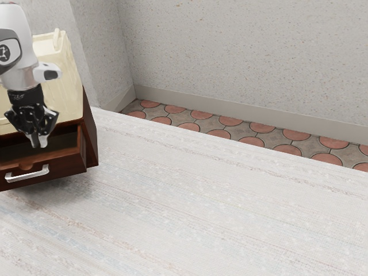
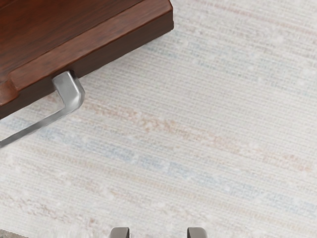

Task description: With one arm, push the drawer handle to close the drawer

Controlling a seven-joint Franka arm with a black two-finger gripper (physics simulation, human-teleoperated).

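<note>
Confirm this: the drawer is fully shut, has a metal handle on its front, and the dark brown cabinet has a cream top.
The drawer is not shut: the exterior view shows it pulled out, its inside visible. The metal handle on its front and the dark brown cabinet with its cream top are right.

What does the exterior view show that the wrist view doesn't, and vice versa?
Exterior view: a white robot arm, a cream-topped brown wooden cabinet, a speckled grey wall, round reddish floor tiles.
Wrist view: a small grey-brown corner patch, too little to identify.
Both: the open brown wooden drawer, its silver bar handle, the pale striped surface, and the grey fingertips of the black gripper.
</note>
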